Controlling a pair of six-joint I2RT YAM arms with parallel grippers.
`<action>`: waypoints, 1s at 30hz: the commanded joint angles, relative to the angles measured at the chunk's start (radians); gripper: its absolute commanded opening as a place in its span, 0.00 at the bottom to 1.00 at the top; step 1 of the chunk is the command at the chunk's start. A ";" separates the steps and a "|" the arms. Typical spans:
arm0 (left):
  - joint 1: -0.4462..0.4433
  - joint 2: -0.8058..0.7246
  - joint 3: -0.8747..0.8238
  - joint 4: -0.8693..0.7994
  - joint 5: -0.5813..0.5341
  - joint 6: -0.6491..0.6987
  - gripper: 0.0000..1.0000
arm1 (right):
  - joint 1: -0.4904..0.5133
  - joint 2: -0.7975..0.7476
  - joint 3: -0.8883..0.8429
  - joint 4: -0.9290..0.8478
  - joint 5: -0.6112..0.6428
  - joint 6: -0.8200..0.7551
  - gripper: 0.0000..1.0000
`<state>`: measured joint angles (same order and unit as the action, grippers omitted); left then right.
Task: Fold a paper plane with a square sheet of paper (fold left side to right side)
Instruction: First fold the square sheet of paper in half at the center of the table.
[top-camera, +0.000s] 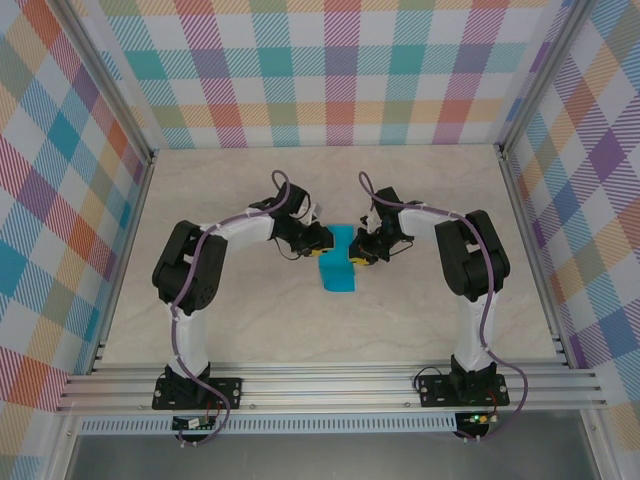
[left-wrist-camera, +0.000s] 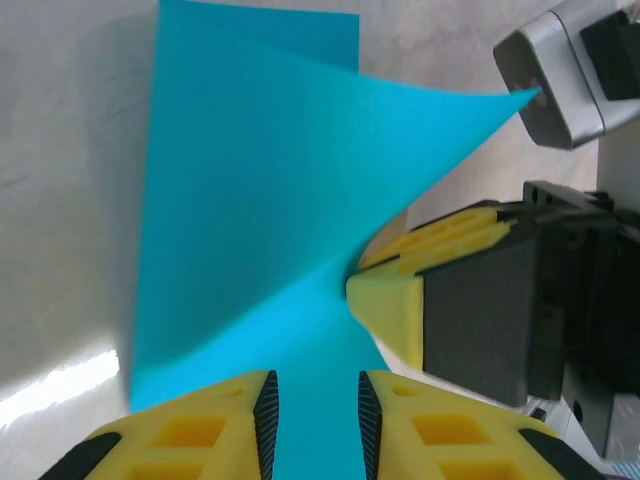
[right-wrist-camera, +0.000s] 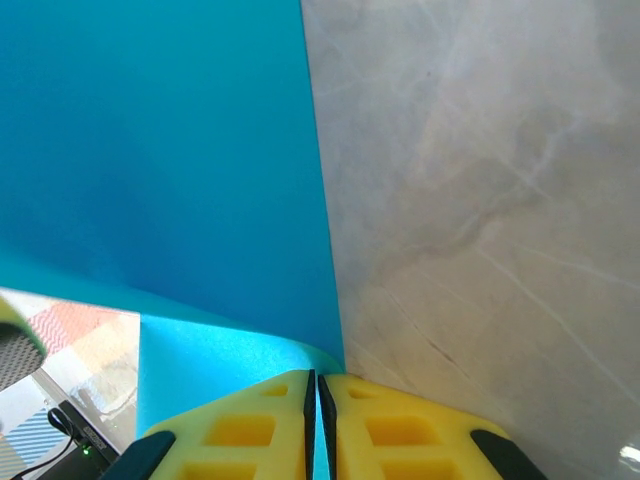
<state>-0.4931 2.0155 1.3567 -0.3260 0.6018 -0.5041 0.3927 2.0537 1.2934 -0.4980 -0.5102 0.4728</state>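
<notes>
Top external: square sheet of paper (top-camera: 338, 270) mid-table, partly curled over, right gripper (right-wrist-camera: 316, 388) at its 3 o'clock pinching an edge, left gripper (left-wrist-camera: 315, 405) at 10 o'clock narrowly apart astride it; folding looks early, no dart shape yet.

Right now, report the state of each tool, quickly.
Left tool: narrowly open, blue paper showing in the gap between its fingers, not pinched.
Right tool: closed, pinching the lifted edge of the blue paper.

Square sheet of paper (top-camera: 338, 278): upper part hidden under jaws.
</notes>
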 joint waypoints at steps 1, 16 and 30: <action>-0.009 0.066 0.034 0.011 0.047 0.011 0.29 | 0.011 0.082 -0.020 -0.048 0.084 -0.026 0.13; 0.035 0.062 -0.038 -0.036 -0.091 0.043 0.28 | 0.011 0.086 -0.021 -0.055 0.096 -0.031 0.13; 0.091 -0.041 -0.066 -0.042 -0.041 0.075 0.29 | 0.011 0.086 -0.023 -0.053 0.087 -0.034 0.13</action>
<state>-0.4137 2.0354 1.3056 -0.3401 0.5629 -0.4469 0.3927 2.0563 1.2972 -0.5053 -0.5098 0.4553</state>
